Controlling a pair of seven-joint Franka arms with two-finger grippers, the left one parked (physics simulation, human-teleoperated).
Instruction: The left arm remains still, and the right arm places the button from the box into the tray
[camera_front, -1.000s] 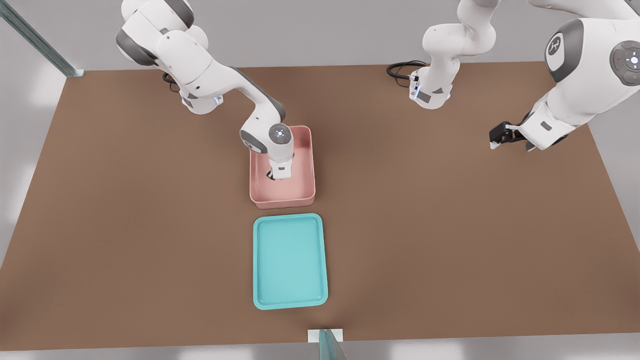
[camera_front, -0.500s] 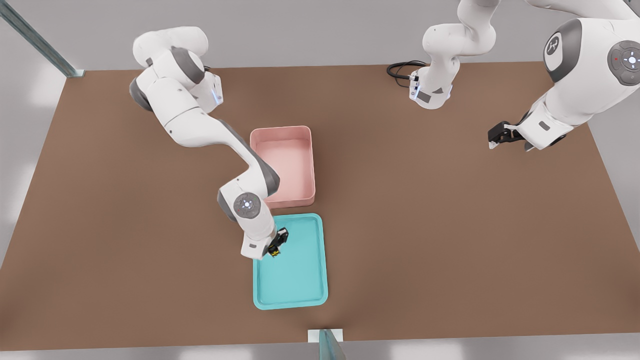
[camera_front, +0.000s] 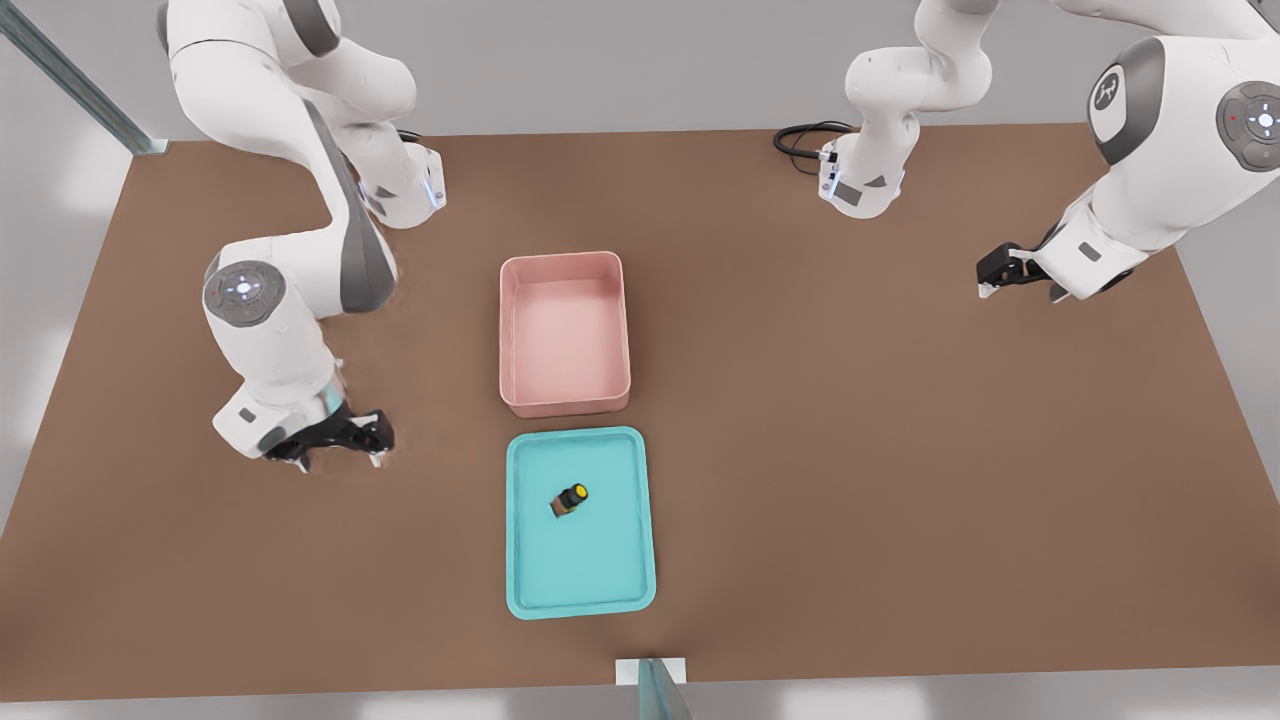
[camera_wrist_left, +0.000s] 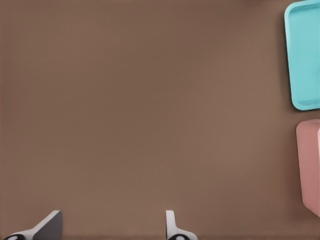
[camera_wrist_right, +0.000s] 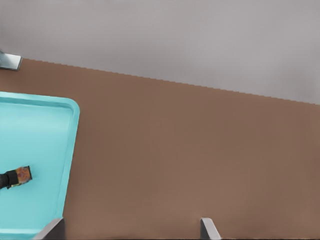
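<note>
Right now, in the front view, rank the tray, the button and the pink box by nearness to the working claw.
Claw open, at the front view's left.
1. Tray, nearest edge toward the claw.
2. Box, too close to the tray to separate firmly.
3. Button, lying mid-tray.

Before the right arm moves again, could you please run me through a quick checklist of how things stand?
1. Button in the tray: ok, it lies on its side near the middle.
2. Box emptied: ok, nothing shows inside.
3. Gripper released: ok, fingers apart, nothing between them.
4. Gripper away from the tray: ok, it is over bare table, toward the front view's left.
5. Box and tray apart: ok, a narrow gap shows.
</note>
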